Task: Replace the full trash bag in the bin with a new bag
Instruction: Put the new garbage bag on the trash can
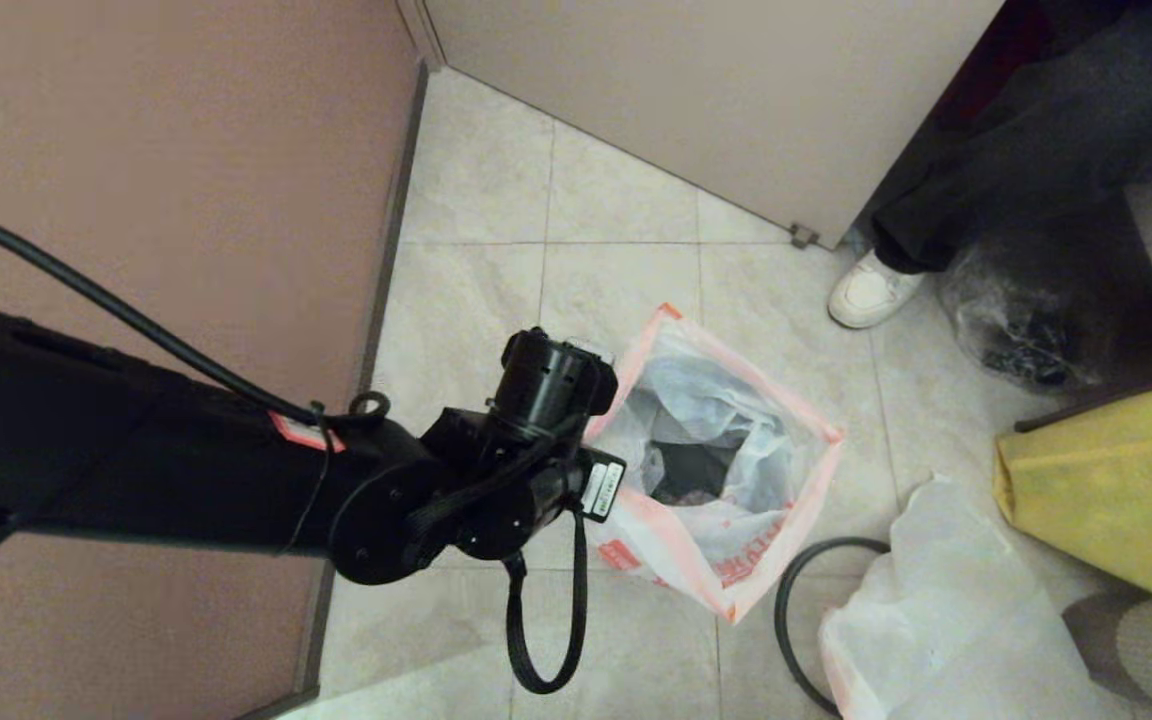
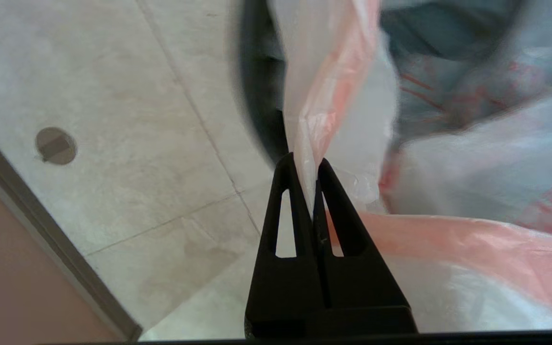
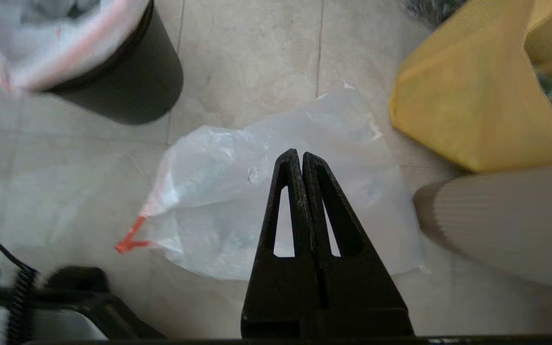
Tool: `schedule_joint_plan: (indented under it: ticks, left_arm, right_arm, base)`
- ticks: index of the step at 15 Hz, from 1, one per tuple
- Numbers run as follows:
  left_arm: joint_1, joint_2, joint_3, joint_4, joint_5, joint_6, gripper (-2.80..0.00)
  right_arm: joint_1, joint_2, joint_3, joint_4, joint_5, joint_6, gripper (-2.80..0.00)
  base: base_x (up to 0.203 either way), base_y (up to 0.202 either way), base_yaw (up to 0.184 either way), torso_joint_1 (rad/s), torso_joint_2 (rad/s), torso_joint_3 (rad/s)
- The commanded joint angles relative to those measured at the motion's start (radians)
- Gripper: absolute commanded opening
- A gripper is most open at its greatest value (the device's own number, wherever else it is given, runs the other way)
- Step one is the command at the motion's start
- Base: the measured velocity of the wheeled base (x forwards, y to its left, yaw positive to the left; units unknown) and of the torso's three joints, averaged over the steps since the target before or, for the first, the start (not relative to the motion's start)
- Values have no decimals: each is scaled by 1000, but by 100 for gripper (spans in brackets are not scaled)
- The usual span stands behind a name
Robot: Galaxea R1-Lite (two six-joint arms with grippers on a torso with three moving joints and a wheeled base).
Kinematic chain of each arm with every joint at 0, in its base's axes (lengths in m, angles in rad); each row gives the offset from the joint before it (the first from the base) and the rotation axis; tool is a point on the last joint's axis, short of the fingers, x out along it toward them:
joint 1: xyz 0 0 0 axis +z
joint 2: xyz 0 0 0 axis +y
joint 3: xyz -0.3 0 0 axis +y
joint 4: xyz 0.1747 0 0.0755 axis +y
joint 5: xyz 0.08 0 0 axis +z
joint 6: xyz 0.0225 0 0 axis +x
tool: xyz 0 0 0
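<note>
Progress looks well past the halfway mark: the new bag (image 1: 726, 470), a thin white translucent plastic bag with an orange-red drawstring hem and red printed characters, already sits in the bin (image 3: 127, 86), a small round black plastic wastebasket, with its mouth spread open and the hem still standing up above the rim. In the head view the dark bottom of the bin shows through the opening, so the bag is in but hangs loose and crumpled. The left gripper (image 2: 312, 165) is at the bag's near-left edge, its jaws closed tight on a pinch of the orange-red hem, which runs taut away from the tips in the left wrist view. Just beside the bin on the tiled floor (image 1: 626, 280) lies the black rim ring (image 1: 786, 600), not yet fitted back on. Next to it lies the full trash bag (image 3: 276, 191), a bulky white translucent sack with an orange-red drawstring, already out of the bin. The right gripper (image 3: 302, 155) hangs above that sack with its jaws pressed together and nothing between them. What seems left is to pull the hem evenly round the rim and seat the ring. Further out stand a big yellow bag (image 1: 1116, 480), a clear glossy bag with dark lumps (image 1: 1021, 320) and a bystander's white shoe (image 1: 871, 288).
</note>
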Motion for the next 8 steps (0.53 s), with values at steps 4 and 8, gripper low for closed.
schedule_joint_plan:
  ticks: [4,8]
  left_arm:
    - [140,-24,168,-243,-77,-4,-280]
    - [119,-21,165,-267,-86,-14,-280]
  right_arm:
    - [-1,29,-99,29,7,-25,-280]
    - [-1,358,-361,127,75,52,-280]
  base:
    - [0,0,0,0,0,0]
    - [0,0,0,0,0,0]
